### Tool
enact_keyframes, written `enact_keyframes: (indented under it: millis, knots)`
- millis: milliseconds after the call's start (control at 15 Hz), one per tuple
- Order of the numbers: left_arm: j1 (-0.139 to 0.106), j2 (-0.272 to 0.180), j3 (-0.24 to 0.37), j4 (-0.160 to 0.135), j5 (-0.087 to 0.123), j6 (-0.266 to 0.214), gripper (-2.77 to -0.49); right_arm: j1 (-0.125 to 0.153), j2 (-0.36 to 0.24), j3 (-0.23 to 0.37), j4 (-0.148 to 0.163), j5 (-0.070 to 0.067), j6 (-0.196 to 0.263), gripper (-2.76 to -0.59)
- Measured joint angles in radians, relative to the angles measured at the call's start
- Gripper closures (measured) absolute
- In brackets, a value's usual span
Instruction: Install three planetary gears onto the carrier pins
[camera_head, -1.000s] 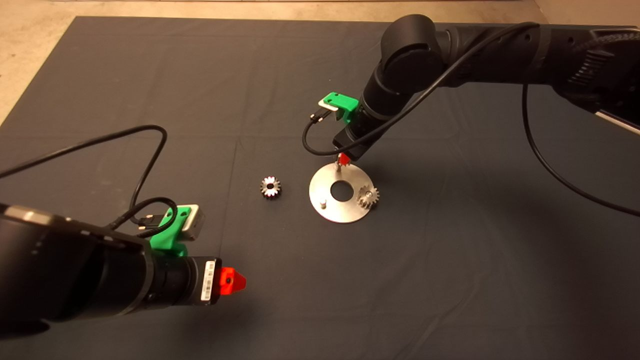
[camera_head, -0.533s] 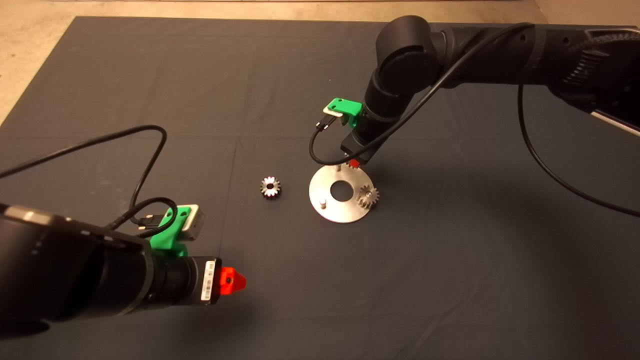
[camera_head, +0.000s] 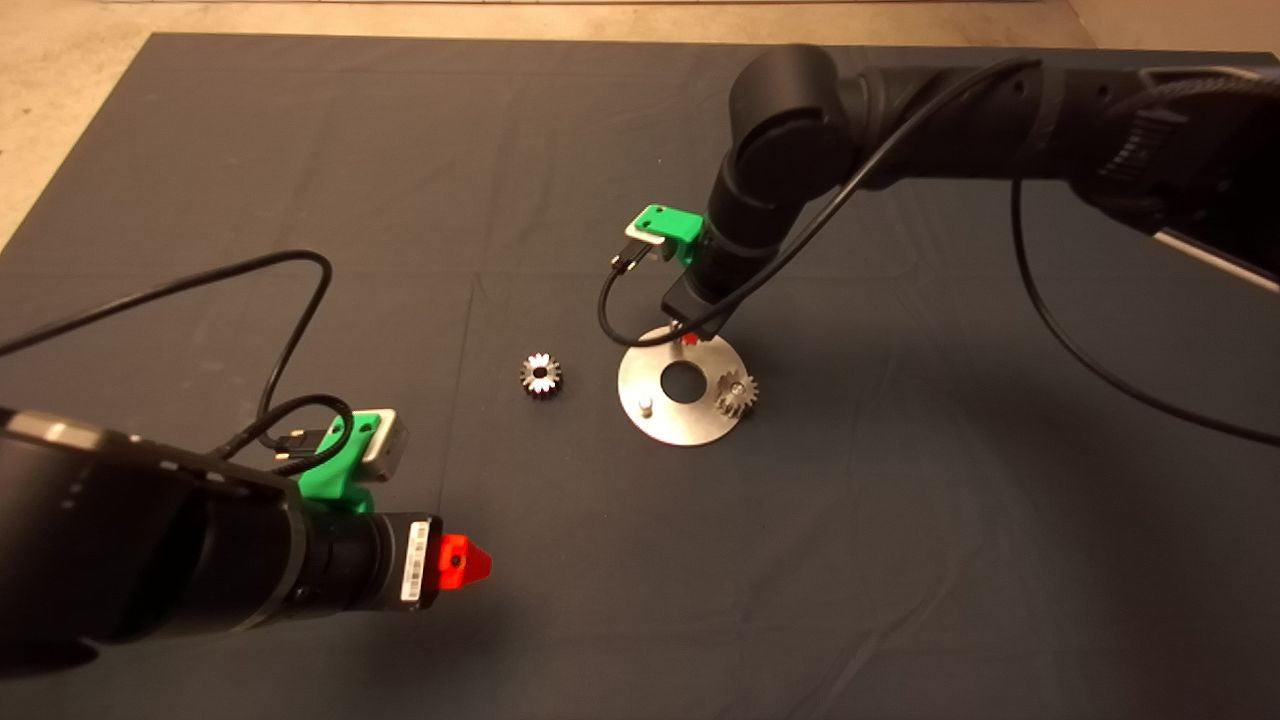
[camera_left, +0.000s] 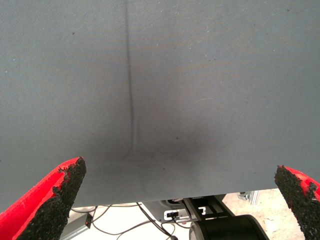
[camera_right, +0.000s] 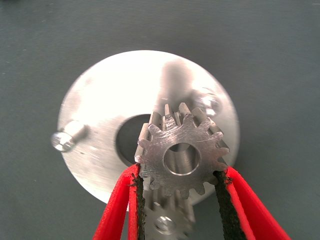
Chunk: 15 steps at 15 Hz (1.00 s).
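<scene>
One gear sitting on its pin; my right pincer is clamping the second gear over the disc, the third gear lying on the mat, my left pincer idling wide open, empty.

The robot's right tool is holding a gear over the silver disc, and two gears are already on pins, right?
Not quite. Only one gear sits on a pin, as the head view shows. The right tool does hold a gear over the silver disc, and the third gear lies on the mat.
</scene>
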<state>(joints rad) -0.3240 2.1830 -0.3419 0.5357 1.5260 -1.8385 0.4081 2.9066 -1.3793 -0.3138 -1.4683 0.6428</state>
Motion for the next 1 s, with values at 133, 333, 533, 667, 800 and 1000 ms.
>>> enact_keyframes:
  millis: [133, 333, 533, 667, 800, 1000]
  knots:
    - [0.0, 0.0, 0.0, 0.0, 0.0, 0.0, -2.75, 0.003, 0.009, -0.001, -0.011, 0.003, 0.0, -0.78]
    - [0.0, 0.0, 0.0, 0.0, 0.0, 0.0, -2.75, 0.001, 0.008, -0.012, -0.027, 0.001, 0.0, -0.78]
    - [0.0, 0.0, 0.0, 0.0, 0.0, 0.0, -2.75, 0.001, 0.008, -0.035, -0.029, 0.002, -0.001, -0.78]
    - [0.0, 0.0, 0.0, 0.0, 0.0, 0.0, -2.75, 0.001, 0.008, -0.038, -0.034, 0.001, -0.001, -0.78]
    - [0.0, 0.0, 0.0, 0.0, 0.0, 0.0, -2.75, 0.001, 0.008, -0.039, -0.038, 0.002, 0.0, -0.77]
    - [0.0, 0.0, 0.0, 0.0, 0.0, 0.0, -2.75, 0.001, 0.007, -0.039, -0.042, 0.002, -0.001, -0.77]
